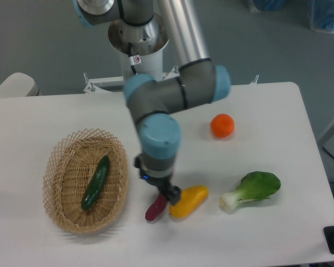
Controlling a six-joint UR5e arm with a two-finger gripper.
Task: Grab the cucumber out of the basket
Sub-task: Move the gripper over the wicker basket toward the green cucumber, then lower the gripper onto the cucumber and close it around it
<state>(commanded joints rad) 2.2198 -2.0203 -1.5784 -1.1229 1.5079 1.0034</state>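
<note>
The cucumber [96, 182] lies in the basket [60, 167], well left of the claw [168, 196] in the picture — long axis running diagonally, upper end tilted right. Whether the claw is open, I cannot tell.

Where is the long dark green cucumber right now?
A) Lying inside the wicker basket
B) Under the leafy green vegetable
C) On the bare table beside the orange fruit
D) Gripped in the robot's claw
A: the cucumber lies slantwise inside the basket, while the gripper hangs apart from it over the table, near the small purple piece and the yellow vegetable.
</note>
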